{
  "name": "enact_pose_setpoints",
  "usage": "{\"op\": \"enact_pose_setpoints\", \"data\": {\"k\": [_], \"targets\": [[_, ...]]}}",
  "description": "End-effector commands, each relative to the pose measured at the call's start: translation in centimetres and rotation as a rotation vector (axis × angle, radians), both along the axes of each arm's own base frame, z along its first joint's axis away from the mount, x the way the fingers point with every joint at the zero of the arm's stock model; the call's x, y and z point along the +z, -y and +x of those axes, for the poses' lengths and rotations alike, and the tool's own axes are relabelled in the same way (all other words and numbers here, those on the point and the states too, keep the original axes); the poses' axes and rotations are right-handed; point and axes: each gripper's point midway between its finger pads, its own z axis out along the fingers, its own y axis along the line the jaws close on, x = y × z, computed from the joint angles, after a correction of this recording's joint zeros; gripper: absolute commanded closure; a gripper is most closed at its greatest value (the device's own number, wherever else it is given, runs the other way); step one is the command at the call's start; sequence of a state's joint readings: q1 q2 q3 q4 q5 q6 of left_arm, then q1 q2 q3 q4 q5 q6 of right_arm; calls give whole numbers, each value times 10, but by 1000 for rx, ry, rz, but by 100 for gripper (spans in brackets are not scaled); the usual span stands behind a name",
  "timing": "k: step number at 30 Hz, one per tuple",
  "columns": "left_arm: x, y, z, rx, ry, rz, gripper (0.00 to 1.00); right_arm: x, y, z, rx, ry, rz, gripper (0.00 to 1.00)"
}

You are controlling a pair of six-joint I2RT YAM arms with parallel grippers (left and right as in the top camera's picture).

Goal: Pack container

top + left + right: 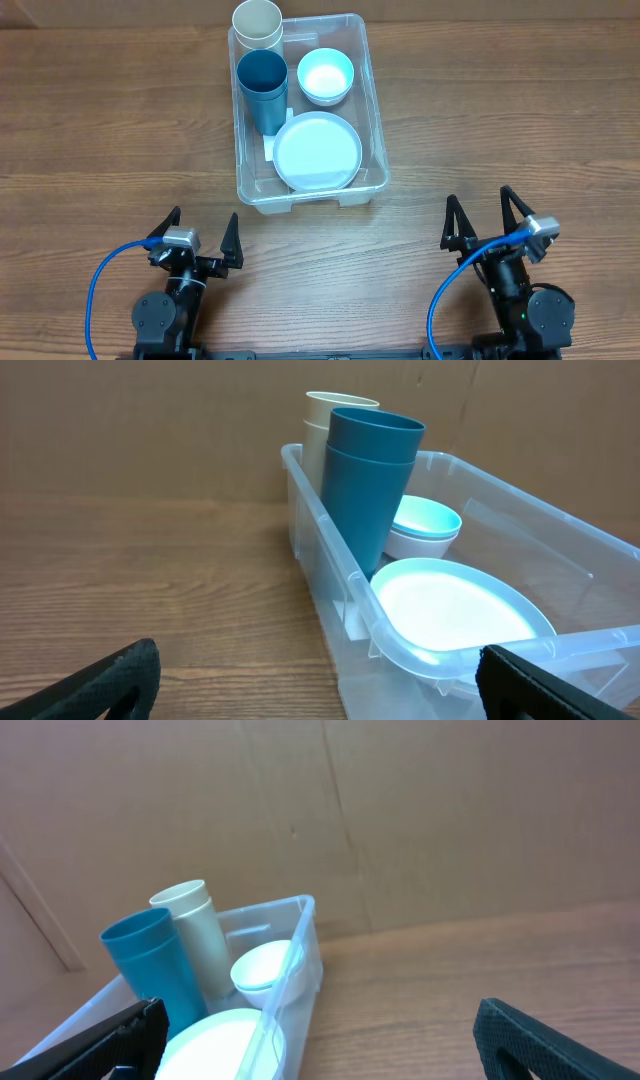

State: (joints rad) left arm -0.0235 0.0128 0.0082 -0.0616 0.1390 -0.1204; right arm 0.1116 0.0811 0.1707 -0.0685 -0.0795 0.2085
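The clear rectangular container [372,110] stands at the middle back of the wooden table. Inside it are a stack of cream cups [258,26], a stack of teal cups [263,88], a pale blue bowl [326,76] and a pale blue plate [318,151]. The left wrist view shows the container [330,575] close ahead with the teal cups [370,475], the bowl [425,527] and the plate [455,605]. My left gripper [200,235] and my right gripper [485,215] stand open near the front edge, both apart from the container, nothing between their fingers.
A brown cardboard wall [400,810] rises behind the table. Blue cables [95,290] loop beside each arm base at the front edge. Bare wood [500,110] lies to the left and right of the container.
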Motion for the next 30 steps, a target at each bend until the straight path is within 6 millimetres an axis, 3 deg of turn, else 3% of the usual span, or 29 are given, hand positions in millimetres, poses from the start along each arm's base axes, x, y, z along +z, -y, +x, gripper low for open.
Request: {"op": "enact_pose_setpoints", "data": {"k": [1, 7, 30], "targets": [[0, -1, 0, -1, 6, 8, 0, -22, -2, -1, 11, 7, -12, 0], [0, -1, 0, -1, 6, 8, 0, -64, 2, 6, -11, -70, -107, 0], [0, -1, 0, -1, 6, 8, 0, -64, 15, 8, -66, -52, -220, 0]]}}
